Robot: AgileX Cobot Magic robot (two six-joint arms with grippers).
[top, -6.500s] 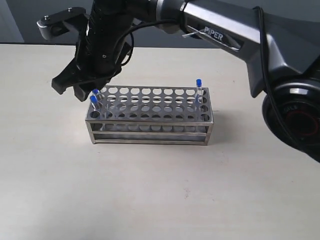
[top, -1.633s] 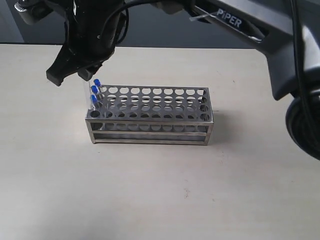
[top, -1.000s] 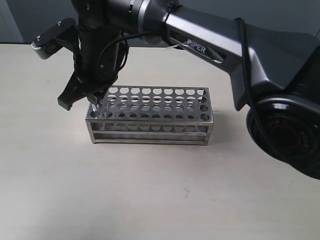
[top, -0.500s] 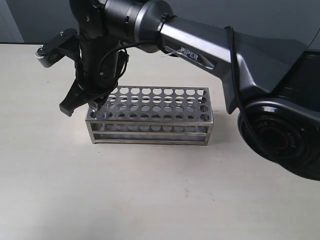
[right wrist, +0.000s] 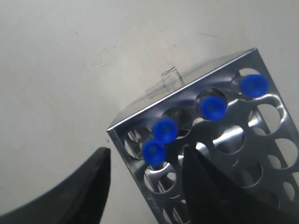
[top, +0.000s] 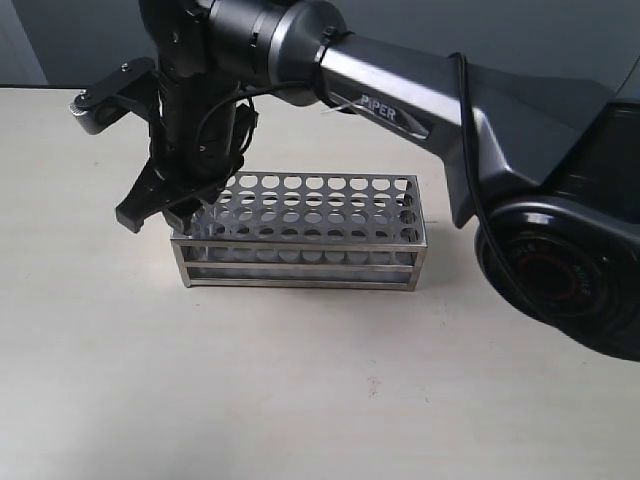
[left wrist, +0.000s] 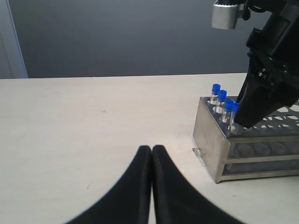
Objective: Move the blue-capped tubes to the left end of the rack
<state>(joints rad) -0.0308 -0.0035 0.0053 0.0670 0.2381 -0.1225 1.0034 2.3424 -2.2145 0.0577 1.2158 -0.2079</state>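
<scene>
The rack [top: 300, 235] stands on the pale table [top: 300, 390], just above the middle of the exterior view. All four blue-capped tubes [right wrist: 165, 130] sit in the holes of its nine o'clock end, in a row along the end wall; the exterior view hides them behind the right gripper [top: 158, 215]. That gripper hangs over the same end with its jaws spread wide. One cap lies between them with clear space on either side, so nothing is gripped. The right arm [top: 450, 110] reaches in from three o'clock, and white lettering [top: 385, 104] on it reads "PIPER". The left gripper [left wrist: 152, 151] hovers over bare table, apart from the rack, its fingers pressed together on nothing.
</scene>
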